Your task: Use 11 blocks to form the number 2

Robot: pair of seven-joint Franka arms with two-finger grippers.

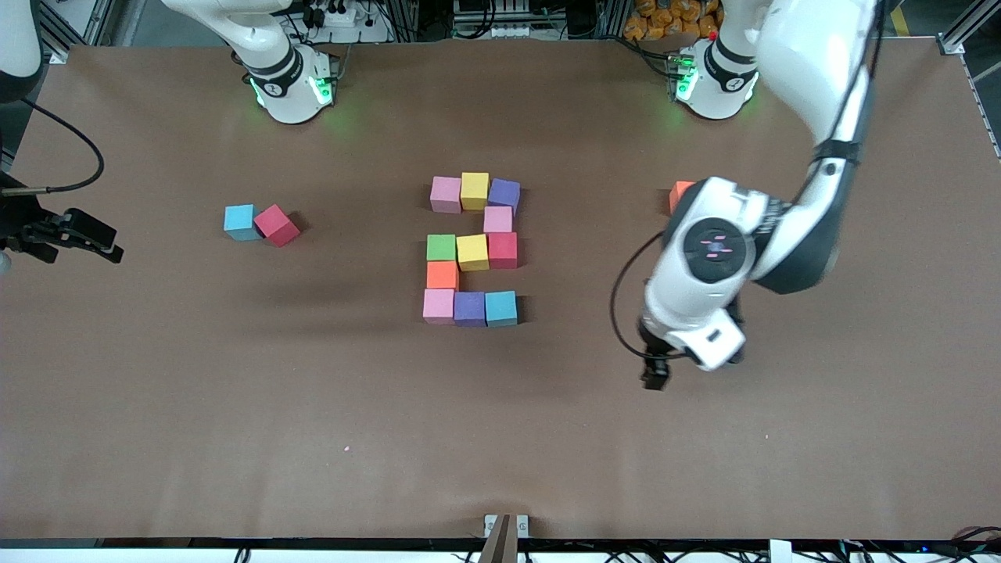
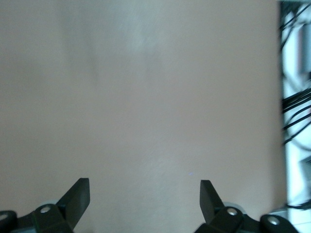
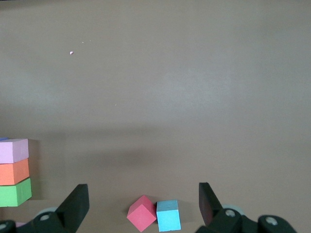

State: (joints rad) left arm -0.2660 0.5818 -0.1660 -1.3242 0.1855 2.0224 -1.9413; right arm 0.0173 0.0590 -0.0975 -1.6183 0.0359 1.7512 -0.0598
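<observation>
The number 2 point(image 1: 472, 249) stood complete in eleven blocks at mid-bench. The left hand point(image 1: 655, 374) hung wide and empty over bare bench toward its own end; the right hand point(image 1: 86, 238) waited, equally wide, at the other edge. Spare blue point(image 1: 239, 222) and red point(image 1: 277, 225) blocks sat apart. A low sweep by either arm could scatter the digit.

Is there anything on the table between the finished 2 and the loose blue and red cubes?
No. In the front view only bare table lies between the 2 and the touching blue cube and red cube.
</observation>
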